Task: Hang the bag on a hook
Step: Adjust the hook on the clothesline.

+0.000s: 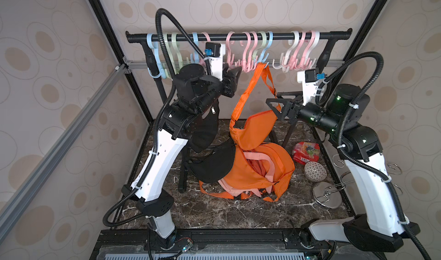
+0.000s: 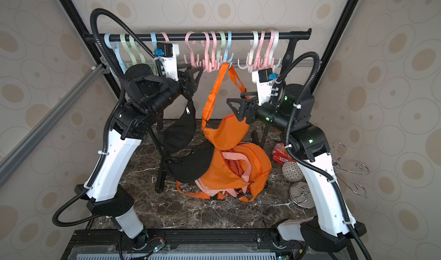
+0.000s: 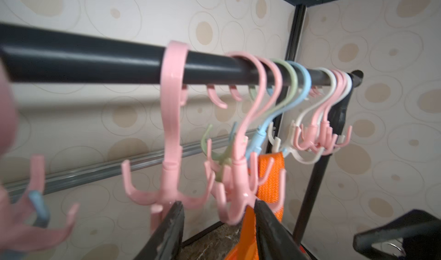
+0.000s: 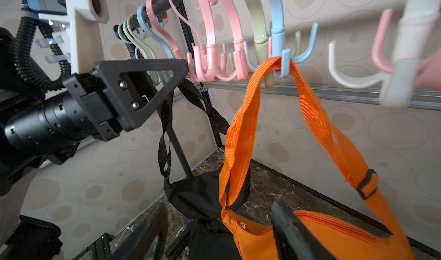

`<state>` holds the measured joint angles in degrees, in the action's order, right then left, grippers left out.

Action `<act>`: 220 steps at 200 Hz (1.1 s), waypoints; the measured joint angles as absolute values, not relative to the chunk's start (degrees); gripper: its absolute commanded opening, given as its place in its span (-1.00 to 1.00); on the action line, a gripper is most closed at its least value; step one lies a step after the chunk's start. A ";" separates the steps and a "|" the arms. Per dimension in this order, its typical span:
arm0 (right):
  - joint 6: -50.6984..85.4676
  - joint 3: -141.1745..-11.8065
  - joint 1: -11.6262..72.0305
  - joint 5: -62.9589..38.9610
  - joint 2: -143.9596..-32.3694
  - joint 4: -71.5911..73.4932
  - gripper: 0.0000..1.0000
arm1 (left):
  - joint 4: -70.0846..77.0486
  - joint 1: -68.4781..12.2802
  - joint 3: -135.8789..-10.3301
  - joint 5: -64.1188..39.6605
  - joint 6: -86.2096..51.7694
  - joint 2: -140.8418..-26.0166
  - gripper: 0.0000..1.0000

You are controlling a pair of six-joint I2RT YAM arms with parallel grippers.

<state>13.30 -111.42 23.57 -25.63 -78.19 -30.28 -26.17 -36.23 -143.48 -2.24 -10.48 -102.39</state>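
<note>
Left end effector (image 3: 217,206) apart, right end effector (image 4: 219,205) apart, one orange bag (image 4: 334,237) on blue hook (image 4: 285,63).

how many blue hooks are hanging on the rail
3. One blue hook sits at the rail's left end, a second beside the left wrist camera, a third mid-rail carries the orange bag's strap. The left arm may hide more.

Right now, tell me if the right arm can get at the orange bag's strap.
Probably yes: the right fingers stand open just beside the strap, with nothing between them.
</note>
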 measured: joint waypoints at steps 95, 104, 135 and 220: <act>19.33 -136.38 23.31 -27.16 -104.31 -30.26 0.38 | -20.84 -34.81 -140.18 -10.46 -15.94 -107.55 0.79; 19.75 -139.04 23.42 -27.11 -106.28 -29.98 0.12 | -20.53 -34.46 -140.55 -10.44 -16.12 -107.55 0.79; 21.52 -141.05 23.68 -27.22 -107.79 -28.08 -0.86 | -19.51 -34.06 -141.91 -10.87 -17.04 -107.57 0.78; 21.30 -115.35 23.75 -27.35 -87.50 -18.52 -1.00 | -12.10 -30.76 -140.66 -12.16 -21.08 -108.14 0.69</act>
<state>21.30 -115.35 23.75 -27.35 -87.50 -18.52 -12.10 -30.76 -140.66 -12.16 -21.08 -108.14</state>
